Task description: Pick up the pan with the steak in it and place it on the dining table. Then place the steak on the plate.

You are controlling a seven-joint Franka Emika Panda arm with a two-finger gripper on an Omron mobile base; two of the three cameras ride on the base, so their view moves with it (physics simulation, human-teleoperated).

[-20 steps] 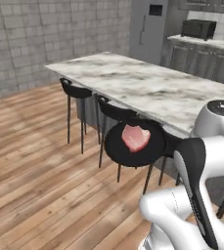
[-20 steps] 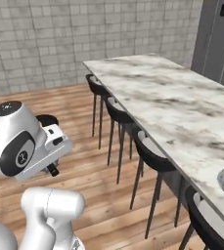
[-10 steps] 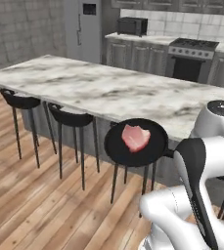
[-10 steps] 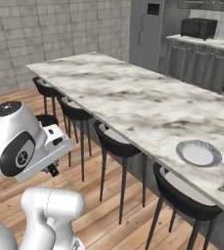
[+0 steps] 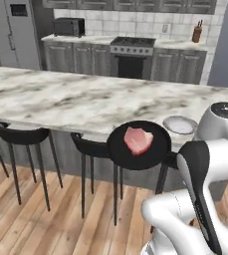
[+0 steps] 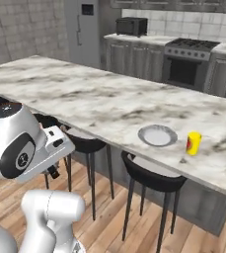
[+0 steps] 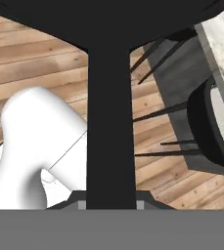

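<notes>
The black pan (image 5: 137, 145) hangs level in the air in front of the arm, with the pink-red steak (image 5: 138, 140) lying in its middle. In the hand view my gripper (image 7: 111, 202) is shut on the pan's straight black handle (image 7: 111, 122), which runs up to the pan's dark underside (image 7: 108, 19). The pan is held just short of the dining table (image 5: 60, 99), near its front edge and above a stool. The pale plate (image 5: 180, 125) rests on the marble top just right of and behind the pan, and the right base view shows the plate (image 6: 157, 135) on the dining table (image 6: 60, 94) too.
Black stools (image 5: 22, 135) stand along the table's near side, one stool (image 6: 154, 175) below the plate. A yellow bottle (image 6: 194, 143) stands right of the plate. Behind the table are grey cabinets, a stove (image 5: 132, 57), a microwave (image 5: 68, 27) and a fridge (image 5: 18, 30).
The whole scene has swung across both base views, so the base has moved; the table now runs across the picture and the plate is near. The pan stays fixed relative to the arm.
</notes>
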